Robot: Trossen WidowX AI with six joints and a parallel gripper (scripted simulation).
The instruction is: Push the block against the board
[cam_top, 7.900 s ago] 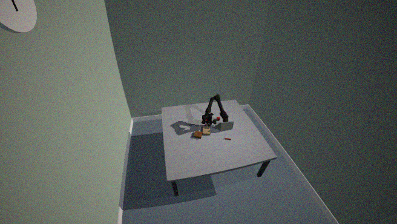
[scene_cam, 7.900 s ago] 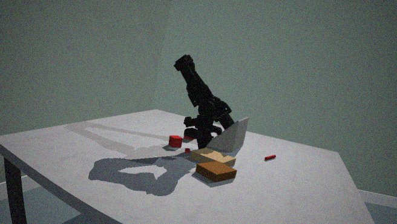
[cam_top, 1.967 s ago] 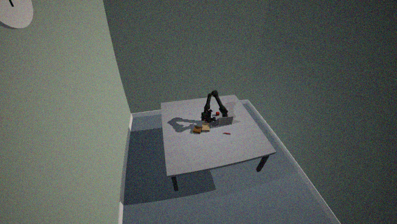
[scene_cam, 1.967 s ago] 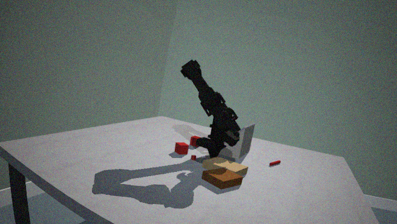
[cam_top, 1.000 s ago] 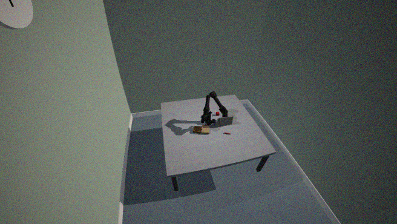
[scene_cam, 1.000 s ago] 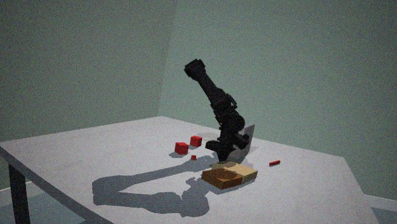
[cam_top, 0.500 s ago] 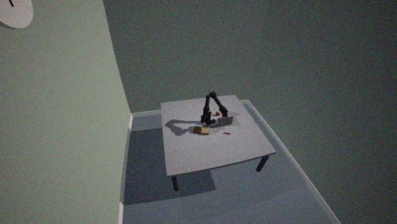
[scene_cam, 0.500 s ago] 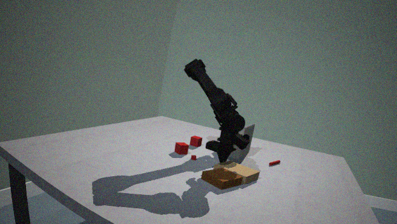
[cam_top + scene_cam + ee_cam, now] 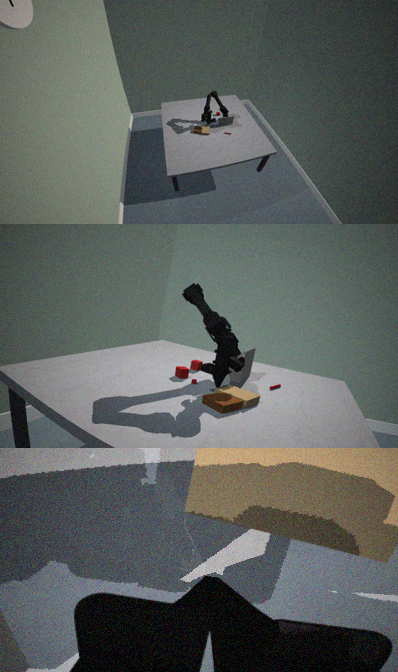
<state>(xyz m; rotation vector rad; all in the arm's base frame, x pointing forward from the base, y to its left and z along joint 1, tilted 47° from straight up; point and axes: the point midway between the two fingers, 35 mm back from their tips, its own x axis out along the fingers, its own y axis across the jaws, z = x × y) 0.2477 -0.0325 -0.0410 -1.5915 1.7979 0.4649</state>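
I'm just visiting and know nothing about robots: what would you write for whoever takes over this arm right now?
Gripper: shut and empty, tips close to the pale piece.
Parts: the pale piece and brown piece lie side by side on the table.
Done: they look pushed together; full contact is unconfirmed.
Left: check that sides touch fully and one edge is even, nudge if needed, then move the gripper away.

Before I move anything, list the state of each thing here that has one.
Gripper: shut, holding nothing.
Dark brown block: flat on the table, side against the light block.
Light block: flat, partly shaded.
Grey panel: upright.
Red stick: lying down.
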